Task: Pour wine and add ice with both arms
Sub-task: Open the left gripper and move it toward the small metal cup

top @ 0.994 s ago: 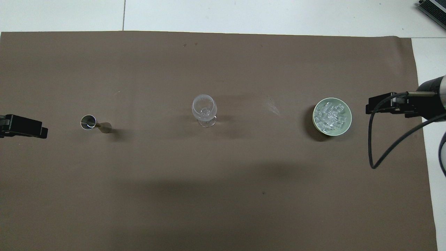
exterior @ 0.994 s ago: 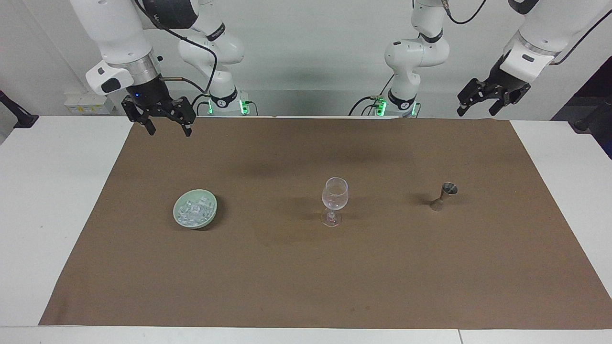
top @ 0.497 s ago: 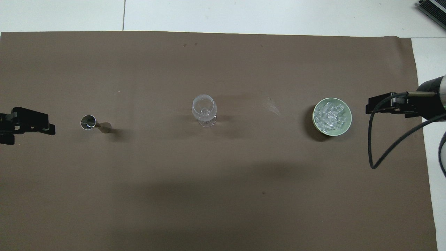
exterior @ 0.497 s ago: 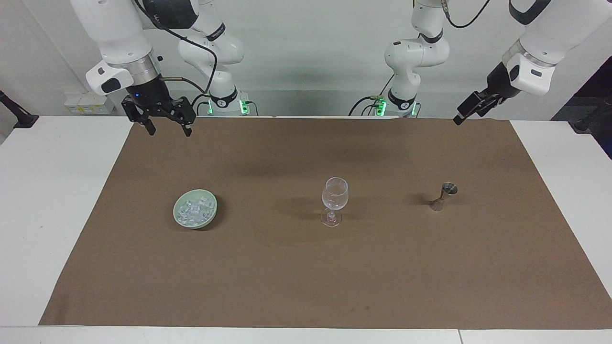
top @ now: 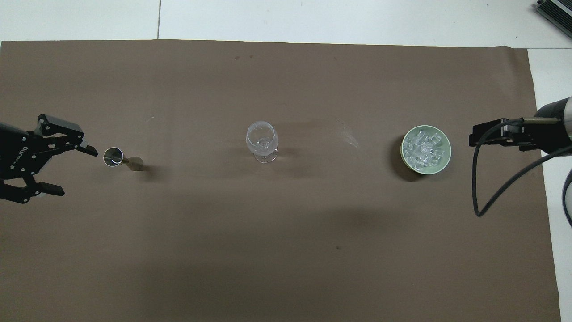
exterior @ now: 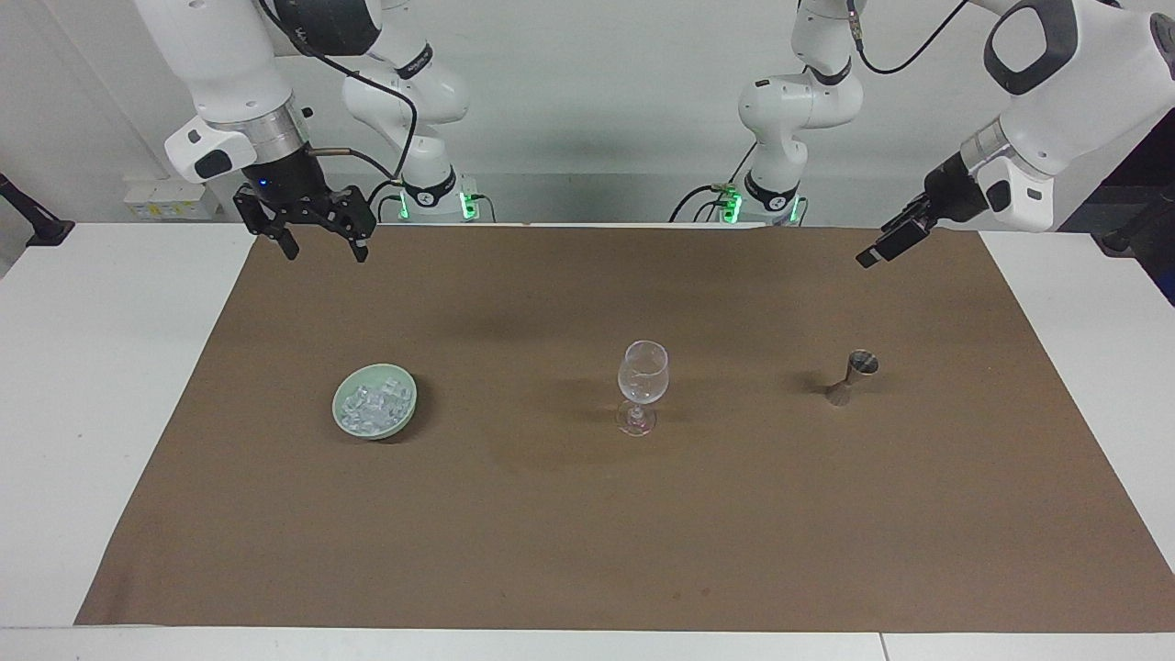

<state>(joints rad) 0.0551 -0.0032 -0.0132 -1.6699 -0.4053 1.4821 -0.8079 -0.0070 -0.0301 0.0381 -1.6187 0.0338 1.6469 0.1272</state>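
A clear stemmed wine glass (exterior: 642, 381) (top: 262, 141) stands upright mid-mat. The ice (exterior: 372, 402) (top: 424, 147) fills a pale green bowl (exterior: 409, 393) (top: 448, 154) toward the right arm's end. A small metal jigger (exterior: 854, 375) (top: 118, 158) stands toward the left arm's end. No wine is in view. My left gripper (exterior: 872, 257) (top: 76, 172) hangs open and tilted over the mat beside the jigger, well above it and touching nothing. My right gripper (exterior: 327, 254) (top: 473, 135) waits open and raised over the mat's edge, near the bowl, holding nothing.
A brown mat (exterior: 587, 532) (top: 286, 246) covers most of the white table (exterior: 92, 367). Both arm bases (exterior: 431, 197) stand at the robots' edge. A black cable (top: 478, 197) loops down from the right wrist.
The left gripper has turned, dropped lower and moved in over the mat toward the jigger, its open fingers now showing from overhead. The right arm has not moved.
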